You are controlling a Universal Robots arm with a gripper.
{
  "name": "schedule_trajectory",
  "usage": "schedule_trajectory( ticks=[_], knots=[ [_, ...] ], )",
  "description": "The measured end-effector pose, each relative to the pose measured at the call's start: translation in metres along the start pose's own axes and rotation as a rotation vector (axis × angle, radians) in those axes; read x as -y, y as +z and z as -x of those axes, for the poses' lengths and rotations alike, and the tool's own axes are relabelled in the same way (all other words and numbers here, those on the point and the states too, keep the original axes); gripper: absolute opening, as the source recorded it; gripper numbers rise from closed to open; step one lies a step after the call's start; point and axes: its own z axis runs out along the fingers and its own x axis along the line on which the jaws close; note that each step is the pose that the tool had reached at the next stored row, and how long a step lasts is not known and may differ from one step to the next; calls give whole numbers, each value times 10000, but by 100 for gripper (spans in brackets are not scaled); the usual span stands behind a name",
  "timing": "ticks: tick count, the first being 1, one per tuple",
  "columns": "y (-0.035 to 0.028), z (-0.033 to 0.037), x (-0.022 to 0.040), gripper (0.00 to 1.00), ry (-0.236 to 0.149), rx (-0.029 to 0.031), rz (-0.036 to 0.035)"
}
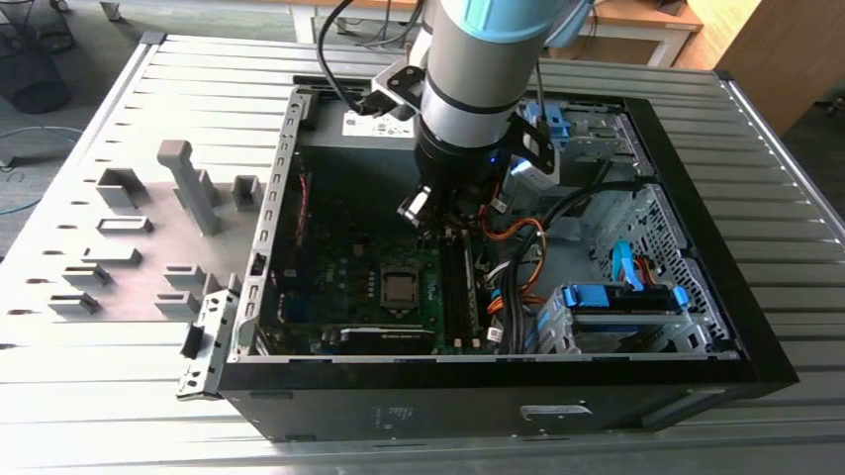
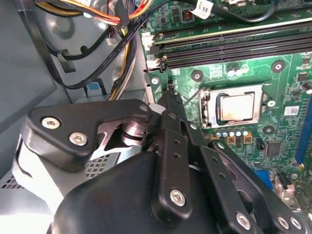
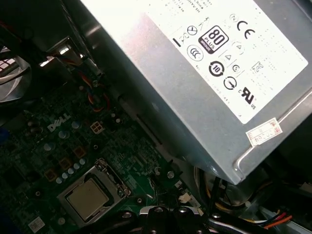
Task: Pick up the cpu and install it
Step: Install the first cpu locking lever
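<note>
Inside the open computer case [image 1: 396, 391], on the green motherboard [image 1: 330, 277]: see the cpu [image 1: 399, 287] lying flat in its socket, silvery top up, free of any grip. Read it plainest in the second wrist view [image 2: 235, 107], framed by the socket's metal surround, near the long memory slots [image 2: 229, 41]; find it again in the first wrist view [image 3: 87, 199], well clear of the grey power supply [image 3: 195, 87]. Cannot tell whether the socket frame is latched over the chip or merely lying round it. Put the gripper [image 1: 442, 230] above the board in the exterior view, just beyond the socket and apart from it, hanging from the arm [image 1: 489, 59], with the tips lost against the dark case interior. Turn to the second wrist view for the fingers [image 2: 168, 122]: judge them pressed together into one black bar, nothing between them, tips [image 2: 170, 97] off the cpu and beside the socket. Catch just the gripper's dark edge in the first wrist view [image 3: 165, 214], cut off by the frame. Note bundled cables [image 2: 122, 19] running out of frame. Note also grey holder blocks [image 1: 192, 183] on the slatted table [image 1: 133, 396], at the exterior view's left, outside the case.
</note>
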Motion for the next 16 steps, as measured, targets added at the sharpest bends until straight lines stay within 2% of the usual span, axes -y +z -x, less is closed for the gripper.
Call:
schedule_trajectory(
  ticks=[5,9,16],
  knots=[
    [28,6,-5,11,-11,-3,0],
    [29,4,-6,11,-35,-29,-19],
    [25,-15,3,11,-155,-39,-17]
  ],
)
